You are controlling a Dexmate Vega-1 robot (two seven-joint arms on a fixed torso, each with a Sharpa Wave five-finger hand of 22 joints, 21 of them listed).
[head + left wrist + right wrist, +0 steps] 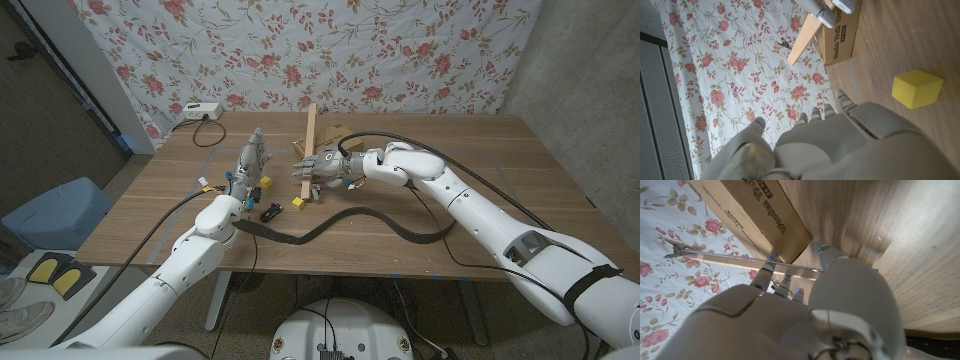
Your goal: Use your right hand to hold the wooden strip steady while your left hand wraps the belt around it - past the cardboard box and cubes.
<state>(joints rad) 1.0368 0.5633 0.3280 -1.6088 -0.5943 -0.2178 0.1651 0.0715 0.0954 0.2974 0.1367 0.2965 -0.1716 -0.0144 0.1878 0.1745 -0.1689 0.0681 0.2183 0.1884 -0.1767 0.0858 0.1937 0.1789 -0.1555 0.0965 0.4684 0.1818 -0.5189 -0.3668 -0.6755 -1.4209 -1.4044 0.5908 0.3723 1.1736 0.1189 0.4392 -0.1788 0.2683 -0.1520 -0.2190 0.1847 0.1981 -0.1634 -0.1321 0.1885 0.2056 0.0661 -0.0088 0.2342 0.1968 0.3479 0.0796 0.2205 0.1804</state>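
Observation:
A pale wooden strip [309,140] stands nearly upright at mid-table, and my right hand [328,168] is open beside it low down. The right wrist view has the strip [735,261] crossing in front of my right hand [790,315], with the fingers reaching toward it. A dark belt [345,220] lies in a loose wave on the table nearer the front edge, touched by neither hand. My left hand [250,160] is raised to the left of the strip, fingers apart and holding nothing. The cardboard box [842,35] sits just behind the strip [804,40]. A yellow cube [917,89] lies near my left hand [840,145].
Small yellow cubes [298,203] and a black clip-like piece [270,212] lie between my hands. A white device [203,111] with a cable sits at the table's back left. A black cable [430,235] runs along my right arm. A floral cloth hangs behind.

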